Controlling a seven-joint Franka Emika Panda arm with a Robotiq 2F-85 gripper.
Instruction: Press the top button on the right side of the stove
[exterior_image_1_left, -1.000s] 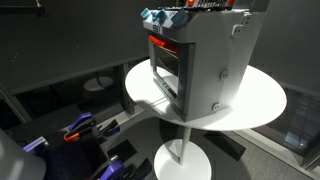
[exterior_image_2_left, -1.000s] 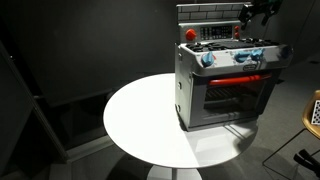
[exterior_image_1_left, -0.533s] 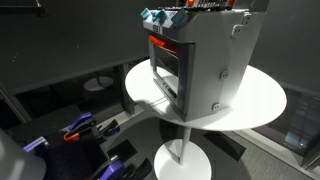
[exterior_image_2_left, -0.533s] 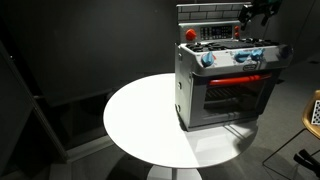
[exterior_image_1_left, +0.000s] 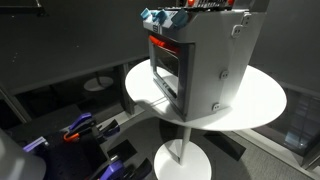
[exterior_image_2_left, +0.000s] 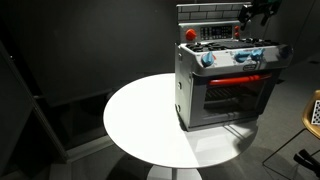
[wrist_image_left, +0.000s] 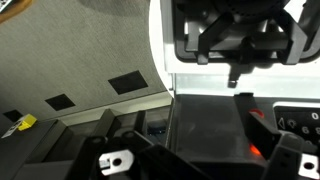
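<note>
Where the claw (exterior_image_2_left: 252, 14) hangs, the stove (exterior_image_2_left: 226, 92) lies just below it.

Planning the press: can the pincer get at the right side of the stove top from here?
Likely yes. The pincer hangs just above the stove's back panel at its right end, and nothing shows between it and the top below. The buttons themselves can be picked out in the wrist view.

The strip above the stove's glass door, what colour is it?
Red; the strip on the stove shows best in an exterior view.
</note>
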